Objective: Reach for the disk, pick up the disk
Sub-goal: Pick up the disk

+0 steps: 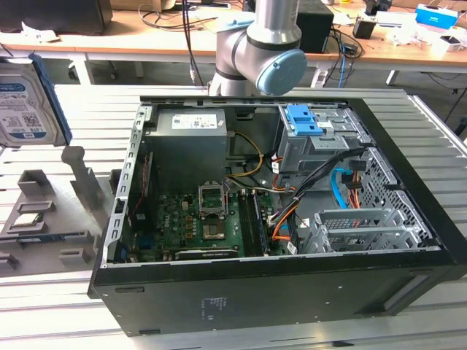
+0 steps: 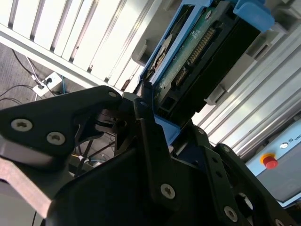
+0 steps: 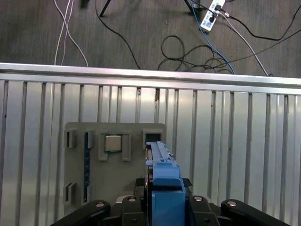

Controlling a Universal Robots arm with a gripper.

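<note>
At the upper left of the exterior view we see the disk (image 1: pixel 25 102), a rectangular silver-grey metal hard drive with a white-and-blue label and bright blue plastic side rails. It stands upright with its label face toward that camera, above the grey plastic fixture plate (image 1: pixel 80 182) and well to the left of the open black computer case (image 1: pixel 277 299).

In the first wrist view, a small square silver chip (image 3: pixel 113 142) sits left of centre on the plate. Just right of it is an empty slot (image 3: pixel 153 138), and the disk's far end lines up with that slot. At lower centre the disk shows edge-on, running straight out from the black gripper (image 3: pixel 164 200). We judge that its long axis lies across the fingers (image 3: pixel 197 205), not along them. One finger sits on each flat face, pressed against it with no gap showing, so we take them to be pinching the disk.
</note>
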